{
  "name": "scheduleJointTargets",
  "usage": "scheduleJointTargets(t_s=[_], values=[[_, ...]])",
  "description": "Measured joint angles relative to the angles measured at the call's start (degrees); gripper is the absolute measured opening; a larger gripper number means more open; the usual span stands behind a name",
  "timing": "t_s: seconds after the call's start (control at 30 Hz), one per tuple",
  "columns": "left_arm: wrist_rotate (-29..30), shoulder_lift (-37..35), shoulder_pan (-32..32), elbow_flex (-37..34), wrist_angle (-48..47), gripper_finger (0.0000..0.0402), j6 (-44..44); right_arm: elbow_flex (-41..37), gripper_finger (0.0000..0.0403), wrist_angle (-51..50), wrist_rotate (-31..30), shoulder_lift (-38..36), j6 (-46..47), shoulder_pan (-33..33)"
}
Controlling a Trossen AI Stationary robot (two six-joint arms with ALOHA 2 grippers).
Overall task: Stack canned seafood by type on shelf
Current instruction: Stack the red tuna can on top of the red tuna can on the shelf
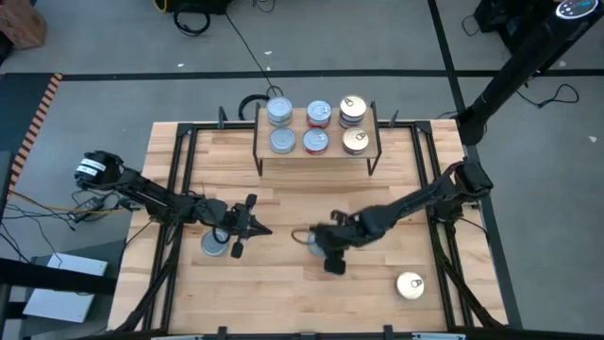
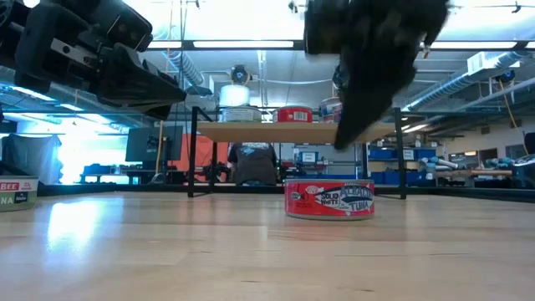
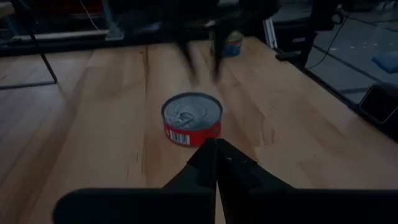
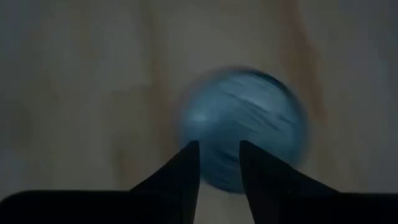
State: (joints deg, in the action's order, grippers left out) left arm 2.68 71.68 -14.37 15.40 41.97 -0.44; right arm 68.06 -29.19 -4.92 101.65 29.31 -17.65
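While the right hand (image 1: 316,243) hangs part-open directly over it, a flat red-labelled tuna tin (image 2: 329,200) with silver-blue top sits on the counter (image 1: 283,283); left hand (image 1: 247,227) closed, empty.

Left hand (image 3: 214,163) pinched closed; right hand (image 4: 217,163) parted.

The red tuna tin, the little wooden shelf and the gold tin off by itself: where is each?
red tuna tin (image 2: 329,199): low view, its label side.
wooden shelf (image 1: 332,129): high view, bare board between tins.
gold tin (image 1: 410,285): high view, its top.
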Motion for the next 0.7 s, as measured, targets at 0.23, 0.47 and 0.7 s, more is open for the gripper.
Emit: scheduleJointTargets(t_s=[0.23, 0.47, 0.7], values=[[2.88, 0.0, -0.02, 0.0, -1.1, 0.001, 1.31, 0.3, 0.0122, 3.63, -4.01, 2.88, -4.46, -4.45], [3.63, 0.0, -0.02, 0.0, -1.02, 0.001, 1.7, 3.93, 0.0121, 0.74, -7.86, 8.83, -6.51, -6.28], [3.65, 0.0, -0.02, 0.0, -1.21, 0.001, 1.7, 9.12, 0.0082, -5.43, -10.5, 12.55, -7.47, -6.62]])
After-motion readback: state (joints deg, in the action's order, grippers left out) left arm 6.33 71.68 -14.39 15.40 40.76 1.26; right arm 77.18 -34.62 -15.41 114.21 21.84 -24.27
